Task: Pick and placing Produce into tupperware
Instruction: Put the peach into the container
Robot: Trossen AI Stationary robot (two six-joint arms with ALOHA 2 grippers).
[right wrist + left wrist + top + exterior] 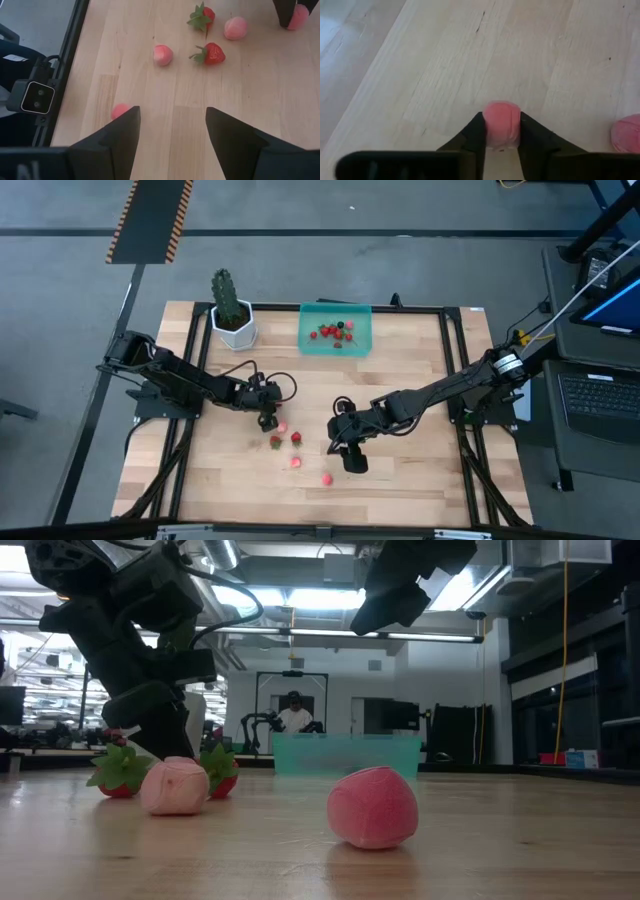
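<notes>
Left hand (502, 142) pinches pink berry (502, 124); another lies nearby.

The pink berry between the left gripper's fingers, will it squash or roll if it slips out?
The pink berry looks like soft, stitched fabric, so it probably gives slightly under the left gripper rather than breaking. It is rounded with no leaves showing, so it may roll a little on the smooth wooden table.

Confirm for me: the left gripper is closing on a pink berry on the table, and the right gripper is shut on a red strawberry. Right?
Not quite. The right gripper is open and holds nothing; the right wrist view shows bare wood between its fingers. The rest stands: in the left wrist view, the left gripper has a pink berry between its fingers on the table.
</notes>
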